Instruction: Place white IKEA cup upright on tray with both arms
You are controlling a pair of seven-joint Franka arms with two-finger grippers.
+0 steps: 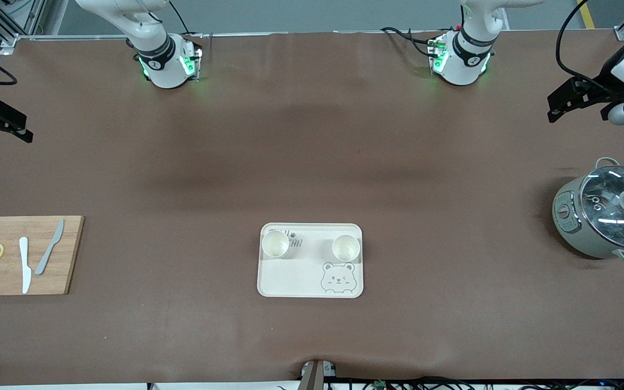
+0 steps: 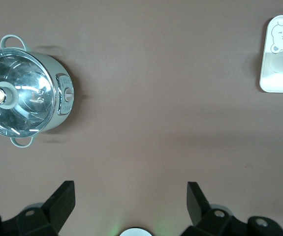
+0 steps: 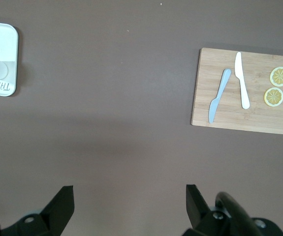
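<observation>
left hand wide open, empty, right hand likewise

The front camera looks down from high across the worktop. Both wrist cameras face straight down from well above, each catching the tray edge.

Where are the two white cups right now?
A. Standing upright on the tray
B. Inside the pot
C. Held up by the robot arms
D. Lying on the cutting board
A: both cups stand mouth-up on the tray, side by side along its edge nearest the robots.
</observation>
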